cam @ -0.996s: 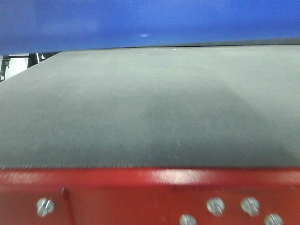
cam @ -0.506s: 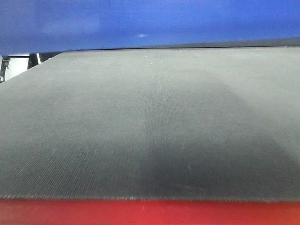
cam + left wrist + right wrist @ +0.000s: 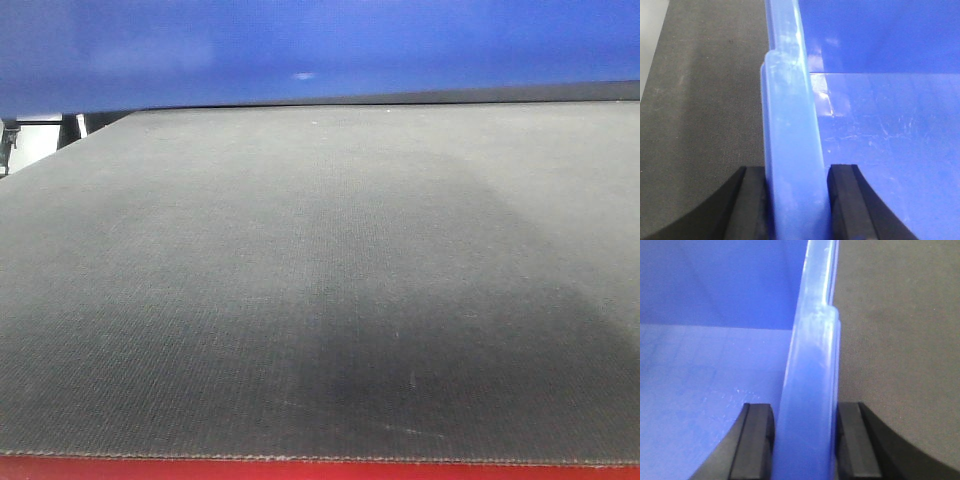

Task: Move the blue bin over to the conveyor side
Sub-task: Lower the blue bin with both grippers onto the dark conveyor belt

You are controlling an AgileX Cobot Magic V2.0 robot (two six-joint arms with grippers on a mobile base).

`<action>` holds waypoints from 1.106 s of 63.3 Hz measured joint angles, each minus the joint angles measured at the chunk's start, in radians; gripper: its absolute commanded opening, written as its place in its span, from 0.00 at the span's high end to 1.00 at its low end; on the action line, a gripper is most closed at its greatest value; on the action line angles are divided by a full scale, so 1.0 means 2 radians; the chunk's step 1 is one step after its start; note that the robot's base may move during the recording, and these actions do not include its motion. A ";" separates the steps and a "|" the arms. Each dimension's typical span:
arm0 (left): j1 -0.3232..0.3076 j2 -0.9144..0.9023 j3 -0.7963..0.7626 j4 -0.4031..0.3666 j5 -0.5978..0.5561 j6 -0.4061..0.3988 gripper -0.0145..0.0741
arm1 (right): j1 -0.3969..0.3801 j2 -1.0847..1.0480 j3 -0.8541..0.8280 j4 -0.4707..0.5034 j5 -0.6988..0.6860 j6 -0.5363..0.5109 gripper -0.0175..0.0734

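The blue bin (image 3: 320, 45) fills the top strip of the front view, hanging over the far part of the conveyor (image 3: 320, 280), whose dark woven belt covers nearly the whole frame. Only a thin red front edge (image 3: 300, 470) shows at the bottom. In the left wrist view my left gripper (image 3: 796, 172) is shut on the bin's thick left rim (image 3: 790, 100), one black pad on each side. My right gripper (image 3: 805, 410) clamps the right rim (image 3: 812, 350) the same way. The bin's floor (image 3: 890, 150) looks bare, and the belt (image 3: 890, 340) lies just outside both rims.
A pale metal frame part (image 3: 30, 135) shows beyond the belt's far left corner. A light strip of floor (image 3: 650, 30) runs along the belt's outer edge in the left wrist view.
The front view has advanced over the belt: the red front edge with its screws slid down almost out of frame. The bin stays at the top of the view.
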State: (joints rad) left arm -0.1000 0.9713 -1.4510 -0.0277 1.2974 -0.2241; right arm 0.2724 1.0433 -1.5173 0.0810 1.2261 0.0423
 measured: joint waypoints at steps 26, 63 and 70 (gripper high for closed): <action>0.000 0.000 0.000 0.000 -0.003 0.000 0.85 | 0.000 0.000 0.000 0.000 0.000 0.000 0.89; 0.000 0.000 0.000 0.001 -0.039 0.000 0.85 | 0.000 0.001 0.000 -0.001 -0.017 0.001 0.89; 0.000 0.014 0.000 0.001 -0.054 0.000 0.85 | 0.000 0.014 0.000 -0.006 -0.020 0.006 0.89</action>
State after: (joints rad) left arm -0.1000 1.0001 -1.4510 -0.0262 1.1889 -0.2241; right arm 0.2724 1.0722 -1.5173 0.0682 1.1861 0.0536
